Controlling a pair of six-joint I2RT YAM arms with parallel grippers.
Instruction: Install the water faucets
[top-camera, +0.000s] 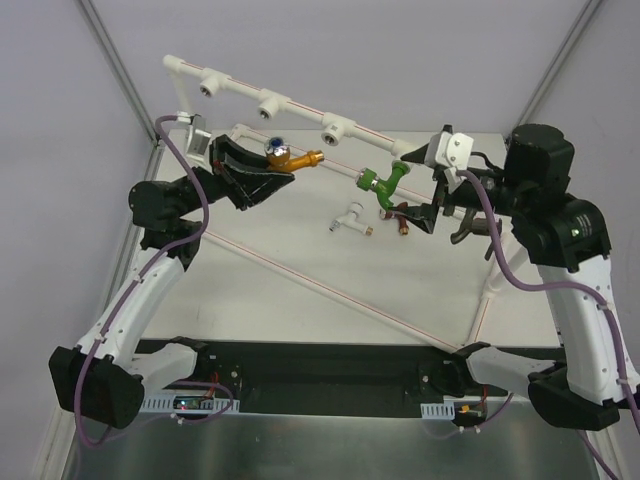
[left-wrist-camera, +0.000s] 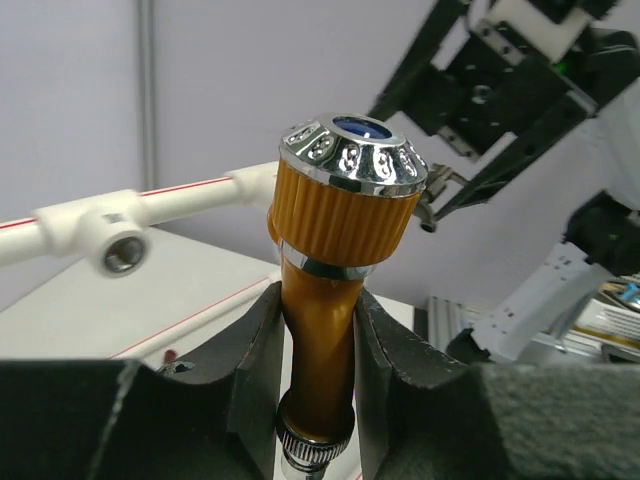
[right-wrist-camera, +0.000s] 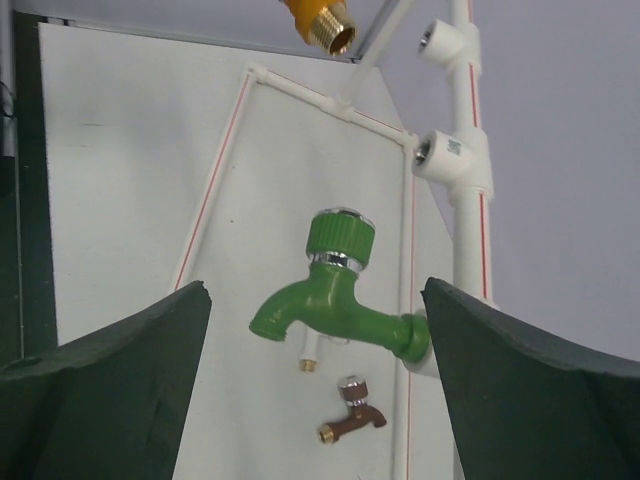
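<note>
My left gripper (top-camera: 278, 170) is shut on the orange-gold faucet (top-camera: 292, 156) and holds it in the air near the pipe frame's upper rail. In the left wrist view both fingers clamp its body (left-wrist-camera: 322, 310) below the chrome-topped knob. The green faucet (top-camera: 384, 185) sits screwed into a socket of the white pipe frame (top-camera: 268, 104). My right gripper (top-camera: 418, 186) is open, with its jaws either side of the green faucet (right-wrist-camera: 335, 300) and not touching it. A white faucet (top-camera: 350, 217) and a dark red faucet (top-camera: 401, 216) lie on the table. The grey faucet is in view by my right arm.
Three open tee sockets (top-camera: 207, 86) line the upper rail; two show in the right wrist view (right-wrist-camera: 440, 155). The frame's low pipes (top-camera: 330, 292) cross the table diagonally. The orange faucet's brass thread (right-wrist-camera: 327, 27) shows at the top of the right wrist view.
</note>
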